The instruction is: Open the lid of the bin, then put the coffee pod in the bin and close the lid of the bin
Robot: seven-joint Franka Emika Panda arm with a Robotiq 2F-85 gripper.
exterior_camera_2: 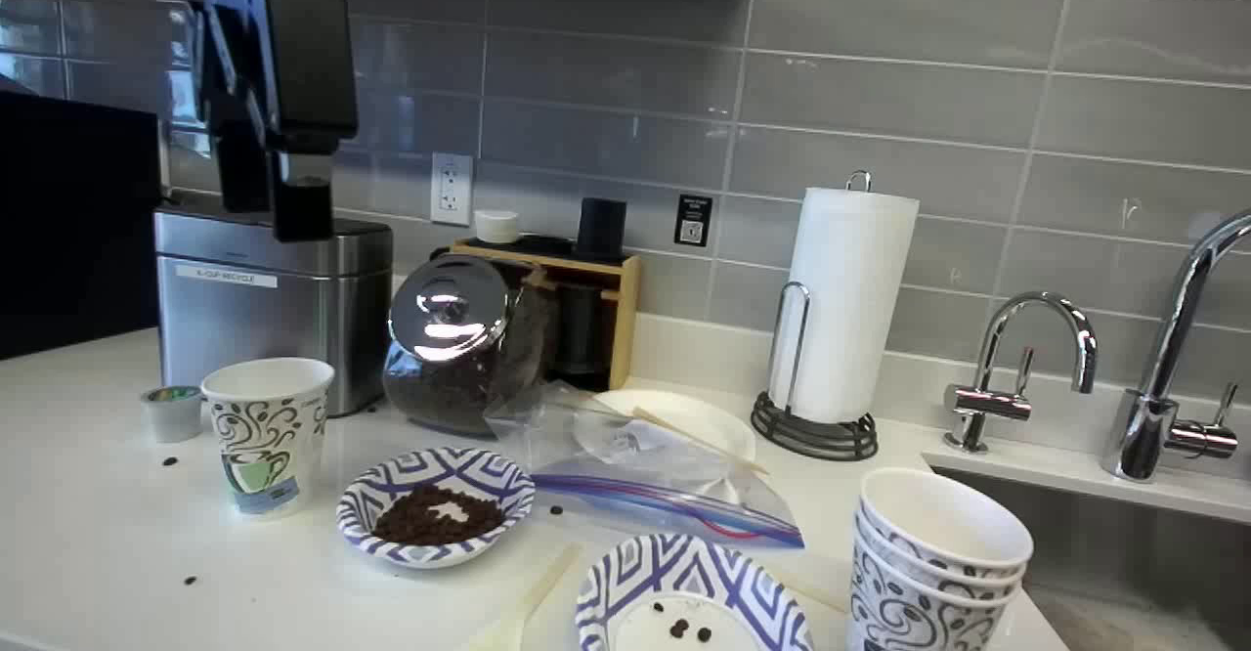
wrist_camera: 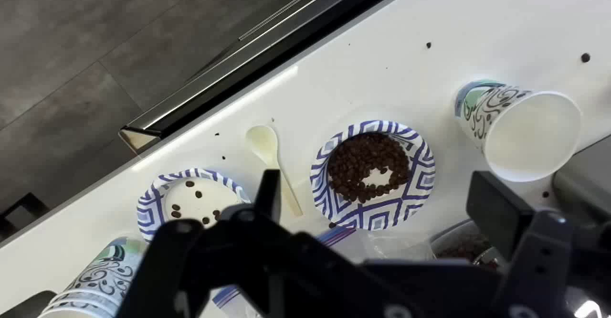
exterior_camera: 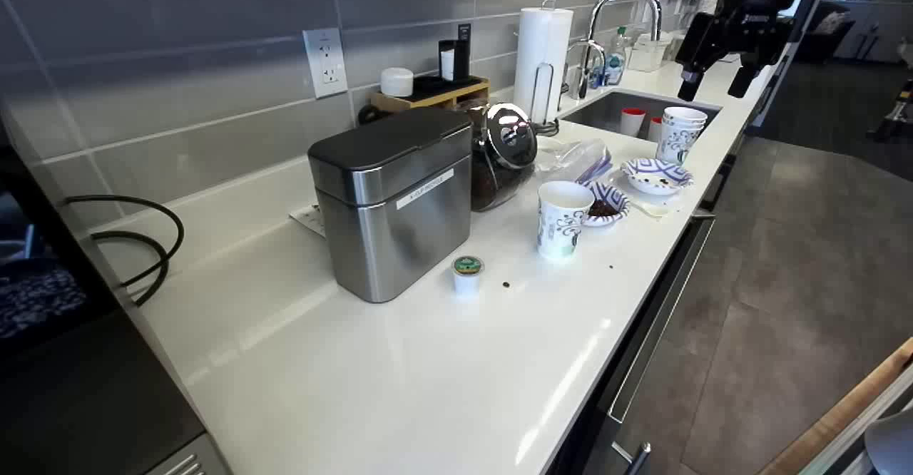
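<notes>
While the gripper (exterior_camera: 715, 87) hangs wide and empty | coffee pod (exterior_camera: 468, 276) well below and apart | likely light, thin-walled, slick; pinch sides under rim

Three cameras, fingers (wrist_camera: 499, 213) in each
An exterior view looks along the counter (exterior_camera: 428, 361), fingers far off; an exterior view, nearer, faces the wall (exterior_camera_2: 860, 94) behind them; wrist view, down past them; both exterior views share the bin (exterior_camera: 406, 239)

At frame left, the label (exterior_camera_2: 226, 276) on the bin (exterior_camera_2: 279, 324) reads "K-CUP RECYCLE". Near centre, the wall sign (exterior_camera_2: 694, 220) is illegible.
</notes>
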